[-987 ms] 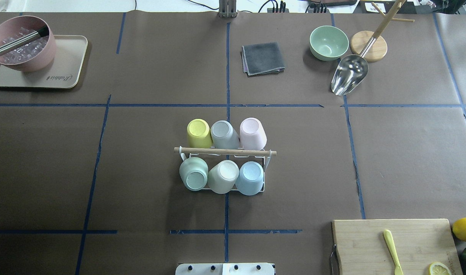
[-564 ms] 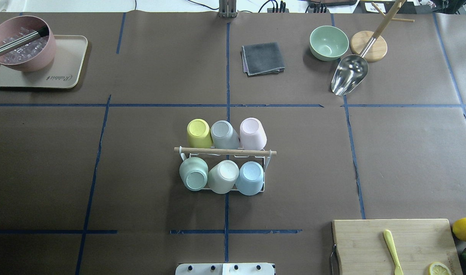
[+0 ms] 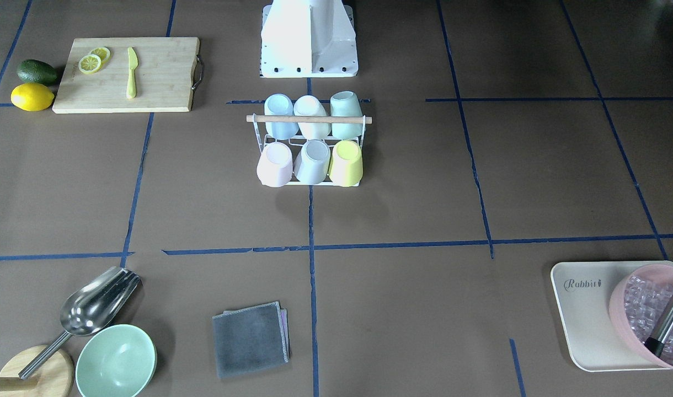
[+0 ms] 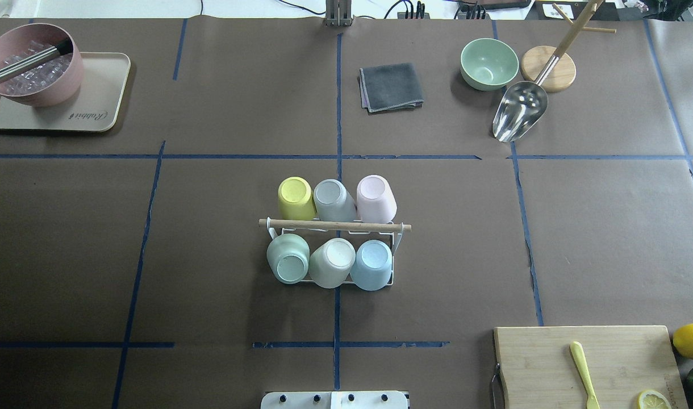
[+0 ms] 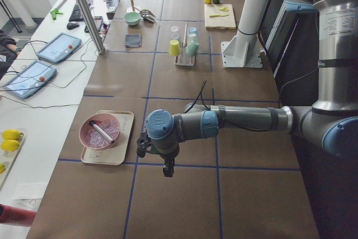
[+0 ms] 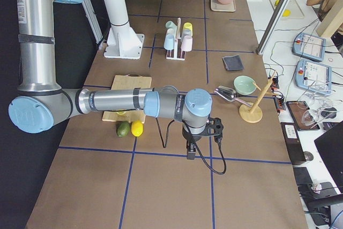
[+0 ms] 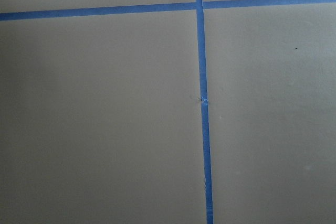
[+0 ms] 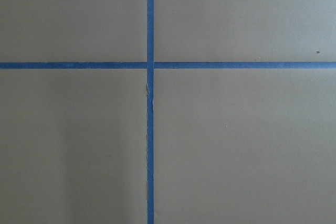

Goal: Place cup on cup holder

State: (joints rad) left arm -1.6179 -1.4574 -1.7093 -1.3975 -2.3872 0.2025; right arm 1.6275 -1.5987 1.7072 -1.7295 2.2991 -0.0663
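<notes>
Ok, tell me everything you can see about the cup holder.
The cup holder is a small white wire rack with a light wooden rod as handle across its top. It stands upright on the brown table, over the centre blue tape line, near the robot's base. Six upside-down cups fill it: yellow cup, grey-blue cup, pink cup in the row away from the robot; green cup, off-white cup, light blue cup in the nearer row. Nothing else touches it.

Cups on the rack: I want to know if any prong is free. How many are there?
6, all inverted on the cup holder. Upper row in the overhead view: yellow cup, grey-blue cup, pink cup. Lower row: green cup, off-white cup, light blue cup. None seems hidden.
</notes>
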